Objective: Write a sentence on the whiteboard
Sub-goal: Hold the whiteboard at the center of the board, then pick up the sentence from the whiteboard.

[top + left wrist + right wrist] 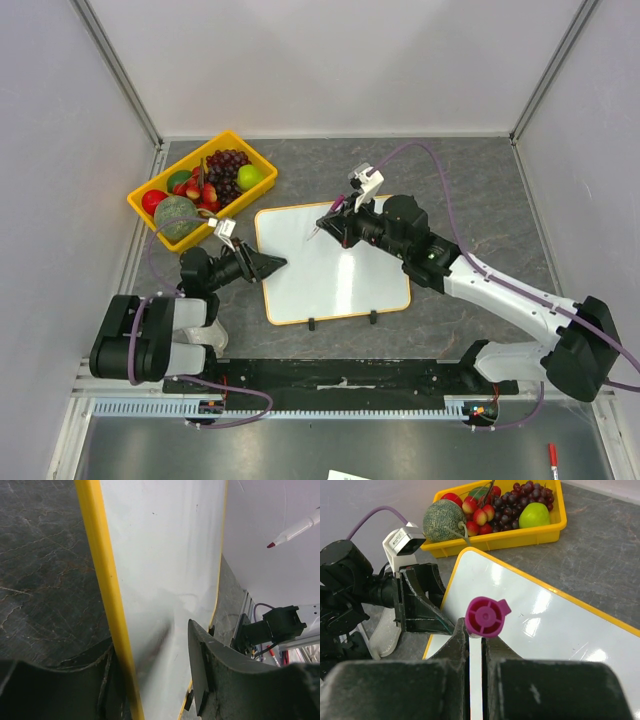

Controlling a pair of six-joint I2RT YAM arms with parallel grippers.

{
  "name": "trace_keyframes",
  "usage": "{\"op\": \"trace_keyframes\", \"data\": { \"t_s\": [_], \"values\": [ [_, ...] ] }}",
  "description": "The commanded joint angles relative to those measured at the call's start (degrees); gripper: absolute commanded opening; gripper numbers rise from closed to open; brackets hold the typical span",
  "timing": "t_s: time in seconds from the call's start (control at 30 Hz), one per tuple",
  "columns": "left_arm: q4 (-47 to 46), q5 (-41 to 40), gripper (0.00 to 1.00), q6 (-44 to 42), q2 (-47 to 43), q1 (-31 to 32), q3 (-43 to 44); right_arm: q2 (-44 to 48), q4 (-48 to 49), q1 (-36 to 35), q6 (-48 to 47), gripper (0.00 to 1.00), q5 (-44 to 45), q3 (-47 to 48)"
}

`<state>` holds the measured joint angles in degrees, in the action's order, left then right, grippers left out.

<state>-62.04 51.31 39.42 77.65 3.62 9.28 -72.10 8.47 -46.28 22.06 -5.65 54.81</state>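
Note:
The whiteboard (335, 280) lies flat mid-table, its orange-yellow frame and two black clip feet at the near edge. No sentence shows on it; the white surface is blank in every view. My right gripper (338, 218) is shut on a white marker (330, 217) with a magenta end (484, 616). The marker's tip (271, 545) hangs above the board's far-left part, apart from the surface. My left gripper (268, 264) is open at the board's left edge, its jaws either side of the yellow frame (107, 595), one finger (210, 675) over the white.
A yellow fruit tray (235, 135) with grapes, apples and a melon stands far left of the board, also in the right wrist view (495, 541). Enclosure walls stand left, right and behind. A red pen (551, 455) lies beyond the near rail.

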Motion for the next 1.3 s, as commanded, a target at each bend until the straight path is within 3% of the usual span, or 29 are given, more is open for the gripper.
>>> {"op": "trace_keyframes", "data": {
  "t_s": [0.0,0.17,0.6,0.8,1.27],
  "values": [
    [2.7,-0.6,0.52,-1.2,-3.5,0.2,-0.4,-0.8,5.8,-1.8,-1.9,0.00,6.7,1.8],
    [7.3,-0.7,0.38,-3.1,-6.4,0.2,-0.2,-3.4,9.8,-3.1,-1.1,0.00,9.7,1.5],
    [5.3,0.3,0.17,-1.4,-3.0,0.2,0.1,-9.3,21.1,-6.2,-1.1,0.00,15.6,1.9],
    [6.2,-0.2,0.02,-1.9,-3.0,0.2,0.2,-10.4,22.7,-7.9,-2.0,0.00,19.0,2.2],
    [4.4,0.5,0.02,-0.8,-1.4,0.2,0.2,-12.1,22.5,-8.3,-1.9,0.00,23.9,3.7]
  ]
}}
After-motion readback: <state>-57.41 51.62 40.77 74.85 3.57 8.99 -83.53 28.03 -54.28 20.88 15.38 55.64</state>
